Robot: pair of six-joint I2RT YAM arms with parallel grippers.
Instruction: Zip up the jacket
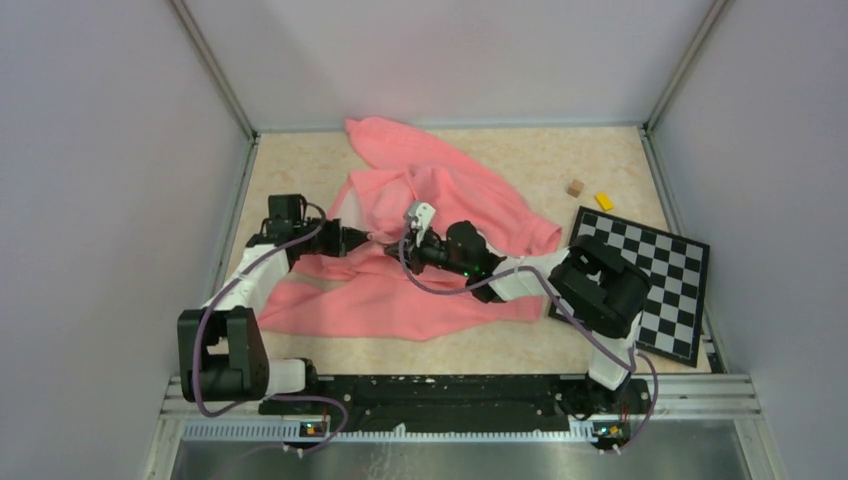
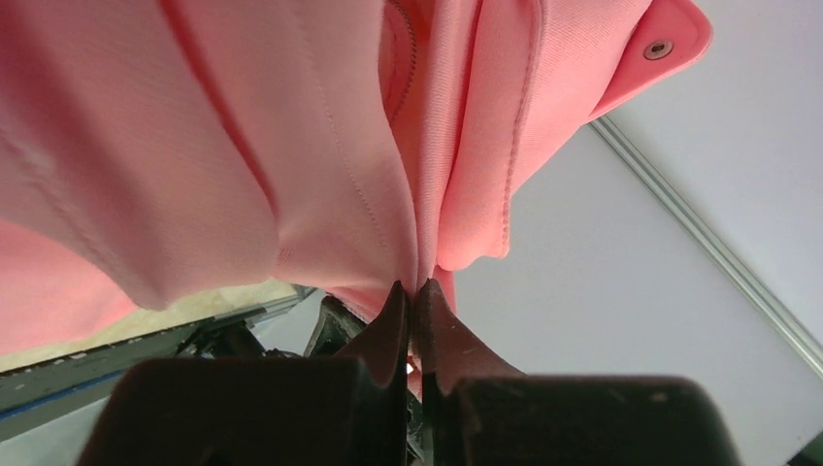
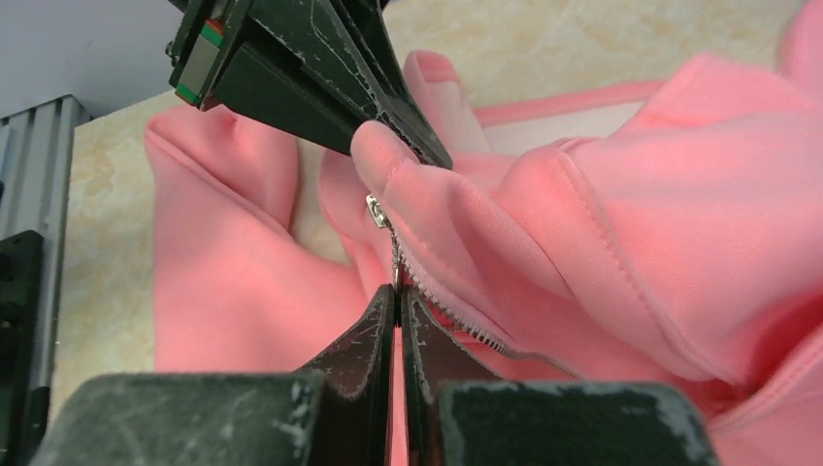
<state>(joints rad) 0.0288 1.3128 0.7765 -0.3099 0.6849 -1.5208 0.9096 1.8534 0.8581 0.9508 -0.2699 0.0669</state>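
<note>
Pink jacket (image 1: 400, 300) crumpled mid-table (image 1: 500, 160), front edge lifted at centre between both arms. Left gripper (image 2: 411, 291) clenched tight on a fold of jacket edge. Right gripper (image 3: 399, 293) pinched shut on zipper (image 3: 442, 306), just below metal slider (image 3: 374, 209). Both grippers close together, left tips just far of slider. Checkerboard (image 1: 650, 280) right of jacket, partly under right arm. Brown block (image 1: 575, 187) and yellow block (image 1: 604, 200) far right, side by side.

Beige table (image 1: 300, 170): pink jacket (image 1: 400, 300) at centre; checkerboard (image 1: 660, 270) right; brown cube (image 1: 575, 187), yellow block (image 1: 603, 201) beyond it.
</note>
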